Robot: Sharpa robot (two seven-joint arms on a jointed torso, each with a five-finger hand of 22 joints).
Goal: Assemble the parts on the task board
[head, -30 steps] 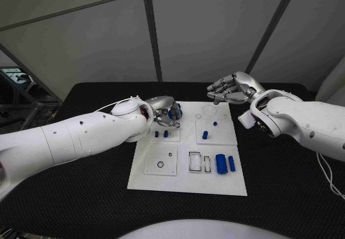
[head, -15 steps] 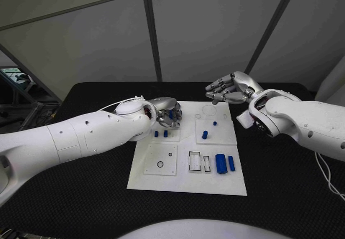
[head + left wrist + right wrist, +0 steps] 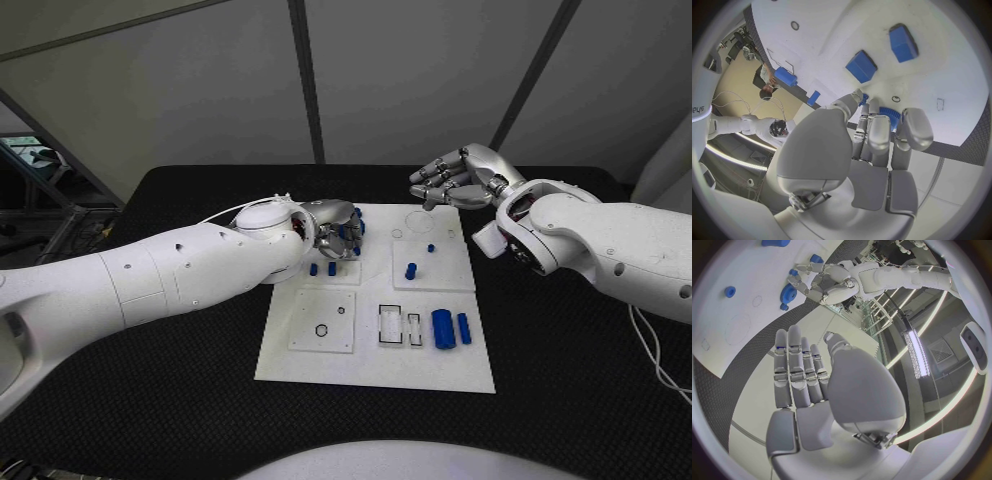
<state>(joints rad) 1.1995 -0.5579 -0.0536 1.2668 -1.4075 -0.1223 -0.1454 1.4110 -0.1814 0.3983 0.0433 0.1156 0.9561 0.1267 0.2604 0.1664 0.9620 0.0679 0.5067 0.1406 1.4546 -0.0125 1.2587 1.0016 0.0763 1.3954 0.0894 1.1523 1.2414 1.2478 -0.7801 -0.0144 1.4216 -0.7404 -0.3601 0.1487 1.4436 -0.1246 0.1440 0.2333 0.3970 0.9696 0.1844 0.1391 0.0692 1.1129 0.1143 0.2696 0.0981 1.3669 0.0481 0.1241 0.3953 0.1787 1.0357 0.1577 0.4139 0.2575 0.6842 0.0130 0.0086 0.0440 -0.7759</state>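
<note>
left hand [image 3: 335, 228] stayed over the task board [image 3: 378, 370], fingers pinching a blue gear [image 3: 889, 114], right hand [image 3: 459, 177] stayed at the same height, fingers spread, empty

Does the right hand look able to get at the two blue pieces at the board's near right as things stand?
Probably yes: the right hand hovers open above the task board's far edge, and nothing covers the two blue pieces.

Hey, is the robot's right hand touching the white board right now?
Apart. In the right wrist view the right hand is open in the air, the task board well beyond its fingertips; in the head view it hovers past the board's far edge.
</note>
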